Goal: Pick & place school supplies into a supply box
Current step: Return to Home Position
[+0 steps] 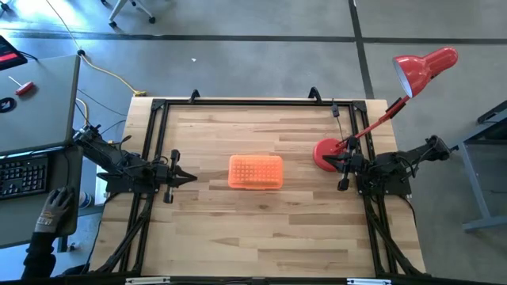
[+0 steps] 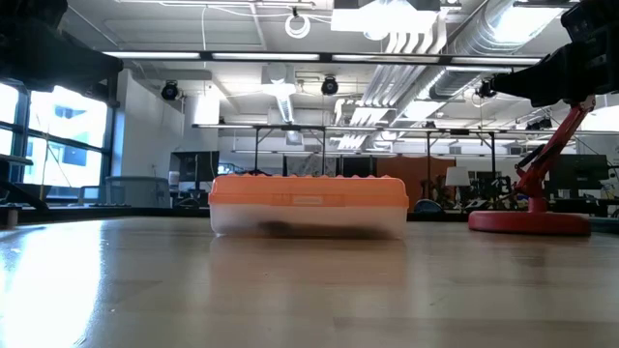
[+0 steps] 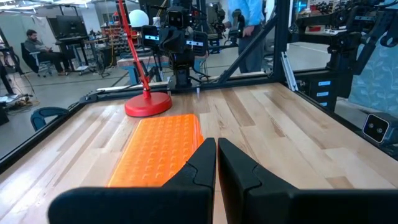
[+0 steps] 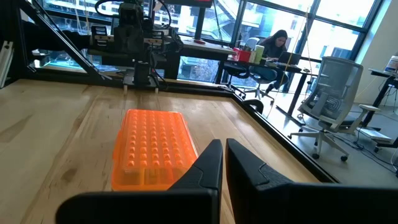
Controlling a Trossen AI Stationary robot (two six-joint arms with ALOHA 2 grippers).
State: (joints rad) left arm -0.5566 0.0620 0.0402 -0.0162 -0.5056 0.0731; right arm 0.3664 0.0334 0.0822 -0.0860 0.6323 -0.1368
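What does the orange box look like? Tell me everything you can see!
The supply box is a small rectangle: a bumpy orange lid, shut, over a cloudy clear plastic bottom with something dark inside. It lies flat in the middle of the wooden table, touching nothing else. The left tool and right tool sit apart on either side.

orange ribbed supply box (image 1: 256, 171), red lamp (image 1: 400, 91), pale wood table (image 1: 261, 229)

**Bumpy plastic on smooth wood**

The small rectangular supply box (image 1: 255, 172) has an opaque orange plastic lid, studded with rows of raised bumps, over a cloudy clear plastic body. The pale planked wooden table (image 1: 238, 229) is smooth with a soft sheen; the red desk lamp (image 1: 323, 150) looks glossy.
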